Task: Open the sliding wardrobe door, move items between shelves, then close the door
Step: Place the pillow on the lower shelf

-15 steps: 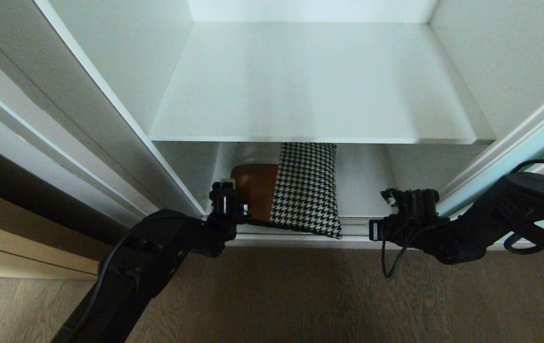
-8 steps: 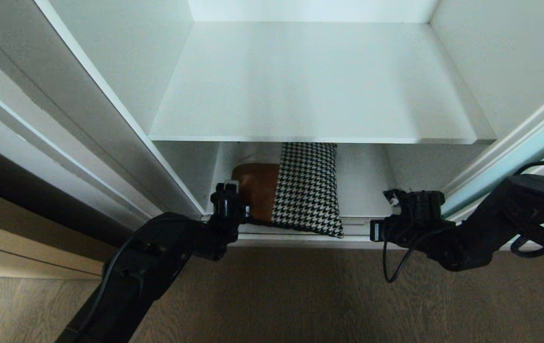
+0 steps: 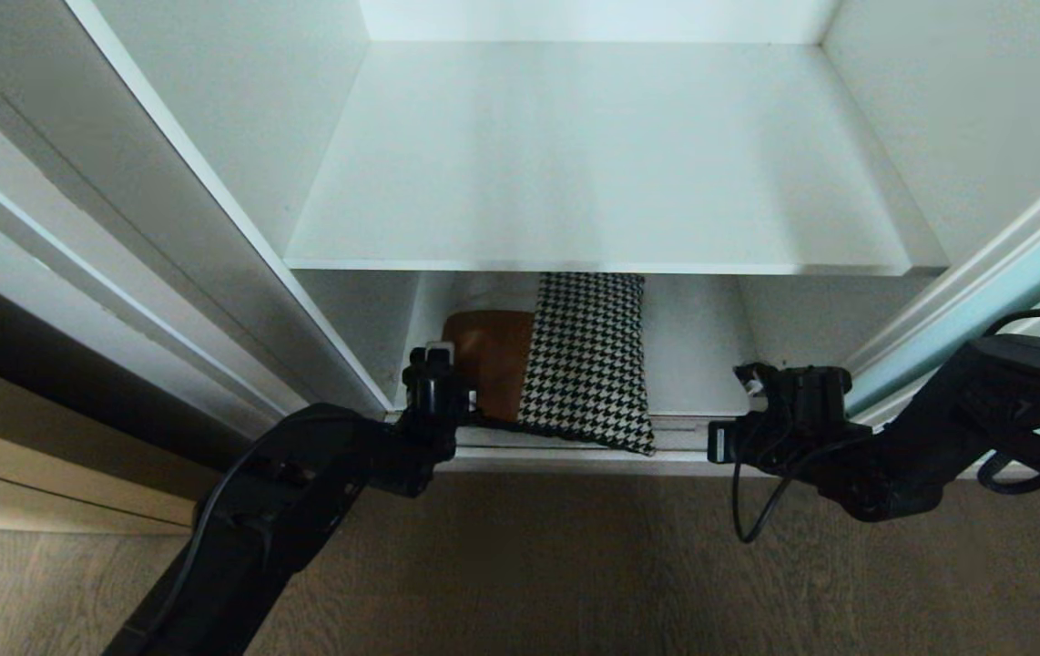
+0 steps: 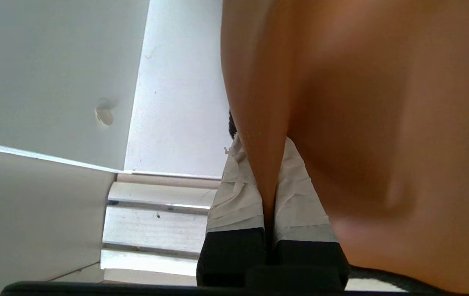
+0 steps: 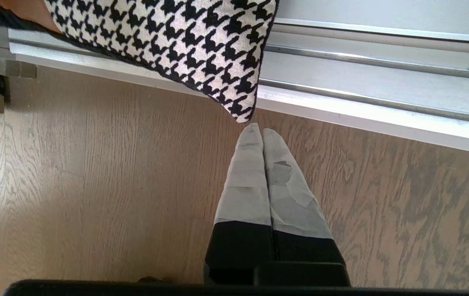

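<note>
Two grippers are down at the wardrobe's bottom opening, and only one has anything in it. The left gripper (image 4: 269, 193) is pinched tight on a fold of the tan-brown side of the patchwork pillow (image 3: 575, 360), at the pillow's left front corner. The right gripper (image 5: 262, 135) hangs over the wooden floor (image 3: 575, 565) with its fingertips pressed together and nothing between them, its tips just short of the houndstooth corner that pokes out over the door track (image 5: 382, 82).

The pillow lies on the wardrobe's bottom level, under the wide white shelf (image 3: 593, 164), its front edge overhanging the track. The sliding wardrobe door (image 3: 984, 301) stands pushed aside at the right, so the opening is clear.

My guess is the pillow is being put down into the bottom level. A one-corner pinch on soft fabric will let it droop and drag, so the right gripper would do well to push the houndstooth corner in as well. The whole front edge should be in, clear of the track, before the door is closed, so it doesn't snag.
</note>
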`<state>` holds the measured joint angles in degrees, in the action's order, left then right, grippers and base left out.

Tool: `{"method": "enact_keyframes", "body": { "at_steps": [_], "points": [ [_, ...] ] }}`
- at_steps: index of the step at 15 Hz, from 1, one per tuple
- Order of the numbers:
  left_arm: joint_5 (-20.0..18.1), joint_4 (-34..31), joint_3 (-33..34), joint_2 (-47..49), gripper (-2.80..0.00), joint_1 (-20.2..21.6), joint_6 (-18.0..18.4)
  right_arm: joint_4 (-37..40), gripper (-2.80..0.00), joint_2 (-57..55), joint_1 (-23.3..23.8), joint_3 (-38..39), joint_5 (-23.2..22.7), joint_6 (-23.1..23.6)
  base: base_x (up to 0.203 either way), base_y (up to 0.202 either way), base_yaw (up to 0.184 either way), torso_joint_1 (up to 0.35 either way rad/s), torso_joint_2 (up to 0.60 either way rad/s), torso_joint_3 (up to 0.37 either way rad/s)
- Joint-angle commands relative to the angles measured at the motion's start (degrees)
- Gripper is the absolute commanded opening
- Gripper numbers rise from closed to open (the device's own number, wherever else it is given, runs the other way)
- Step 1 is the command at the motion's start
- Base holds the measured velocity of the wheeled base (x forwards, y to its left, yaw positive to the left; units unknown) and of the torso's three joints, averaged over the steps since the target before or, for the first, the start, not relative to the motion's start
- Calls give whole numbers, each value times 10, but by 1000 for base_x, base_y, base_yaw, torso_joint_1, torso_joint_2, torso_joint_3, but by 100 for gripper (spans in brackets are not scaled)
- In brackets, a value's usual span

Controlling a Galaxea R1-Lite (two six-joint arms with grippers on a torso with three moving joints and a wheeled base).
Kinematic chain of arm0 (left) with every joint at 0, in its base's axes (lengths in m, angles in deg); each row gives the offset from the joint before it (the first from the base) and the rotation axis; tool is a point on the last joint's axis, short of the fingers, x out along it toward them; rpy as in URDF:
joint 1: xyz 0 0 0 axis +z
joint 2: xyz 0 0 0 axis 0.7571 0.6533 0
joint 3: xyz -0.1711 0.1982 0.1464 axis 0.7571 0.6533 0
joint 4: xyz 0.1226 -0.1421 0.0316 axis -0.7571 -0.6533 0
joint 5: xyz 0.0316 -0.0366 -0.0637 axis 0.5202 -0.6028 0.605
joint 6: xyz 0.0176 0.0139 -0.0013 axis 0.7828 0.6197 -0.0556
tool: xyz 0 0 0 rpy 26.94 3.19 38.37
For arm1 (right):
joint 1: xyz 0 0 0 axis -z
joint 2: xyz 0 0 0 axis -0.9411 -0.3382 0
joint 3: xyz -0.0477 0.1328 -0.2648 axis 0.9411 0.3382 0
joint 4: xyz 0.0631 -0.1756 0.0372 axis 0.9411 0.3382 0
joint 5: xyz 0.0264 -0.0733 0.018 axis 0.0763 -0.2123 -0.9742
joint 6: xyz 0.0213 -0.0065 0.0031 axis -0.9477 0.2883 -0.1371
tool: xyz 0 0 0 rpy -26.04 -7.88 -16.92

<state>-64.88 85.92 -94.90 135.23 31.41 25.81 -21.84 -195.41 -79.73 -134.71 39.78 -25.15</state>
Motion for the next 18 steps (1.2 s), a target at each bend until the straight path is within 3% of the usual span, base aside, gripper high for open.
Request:
{"method": "enact_keyframes", "body": {
  "at_steps": [1, 8, 9, 10, 15, 17, 18],
  "points": [
    [2, 3, 1, -10, -280, 0, -2, -4, -280, 1, -1, 2, -1, 0, 0, 0, 0, 0, 0, 0],
    [-7, -50, 25, -40, -280, -14, -32, -4, -280, 6, -2, 7, -5, -3, 0, 0, 0, 0, 0, 0],
    [-7, -50, 25, -40, -256, -15, -32, -4, -280, 8, -2, 9, -5, -3, 0, 0, 0, 0, 0, 0],
    [-7, -51, 22, -37, 0, -16, -33, -5, -280, 8, -1, 11, -9, -3, 0, 0, 0, 0, 0, 0],
    [-4, -27, 37, -51, 0, -15, -60, -9, -280, 7, -1, 12, -9, -3, 0, 0, 0, 0, 0, 0],
    [-11, -18, 94, -84, 0, -15, -62, -23, -280, 8, -2, 19, -9, -2, 0, 0, 0, 0, 0, 0],
    [-32, -18, 143, -114, 0, -15, -66, -26, -280, 8, -2, 21, -9, -2, 0, 0, 0, 0, 0, 0]
  ]
}}
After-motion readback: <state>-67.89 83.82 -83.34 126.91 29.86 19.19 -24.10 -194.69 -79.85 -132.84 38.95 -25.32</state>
